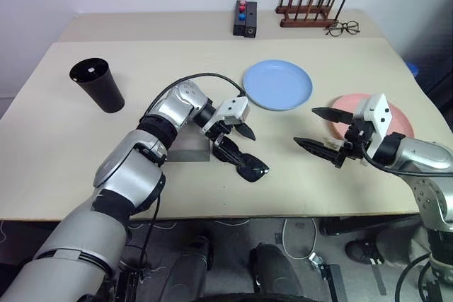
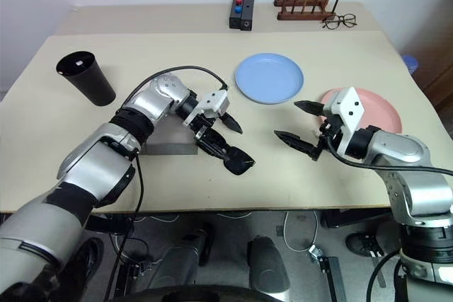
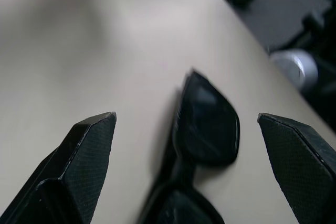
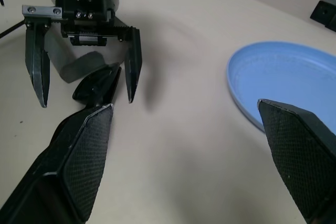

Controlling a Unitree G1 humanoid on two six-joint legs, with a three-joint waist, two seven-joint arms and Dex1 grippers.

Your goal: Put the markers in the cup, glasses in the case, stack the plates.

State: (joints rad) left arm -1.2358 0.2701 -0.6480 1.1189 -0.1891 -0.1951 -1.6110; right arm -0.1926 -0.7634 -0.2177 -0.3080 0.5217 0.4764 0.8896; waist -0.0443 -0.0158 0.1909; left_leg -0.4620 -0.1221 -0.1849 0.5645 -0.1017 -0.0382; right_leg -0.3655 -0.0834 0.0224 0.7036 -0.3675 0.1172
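The black glasses (image 1: 252,170) lie on the table near its front edge. My left gripper (image 1: 244,148) hovers right over them, open, with one dark lens (image 3: 209,125) showing between its fingers. The grey case (image 1: 190,150) sits just left of the glasses, partly hidden by my left wrist. My right gripper (image 1: 320,131) is open and empty, held above the table in front of the pink plate (image 1: 405,119). The light blue plate (image 1: 278,84) lies at centre back. The black cup (image 1: 99,84) stands upright at the far left. The markers are out of view.
At the back edge stand a black block with red and blue knobs (image 1: 245,18), a wooden peg rack (image 1: 308,8) and wire-framed spectacles (image 1: 343,28). Bare tabletop lies between the cup and the case.
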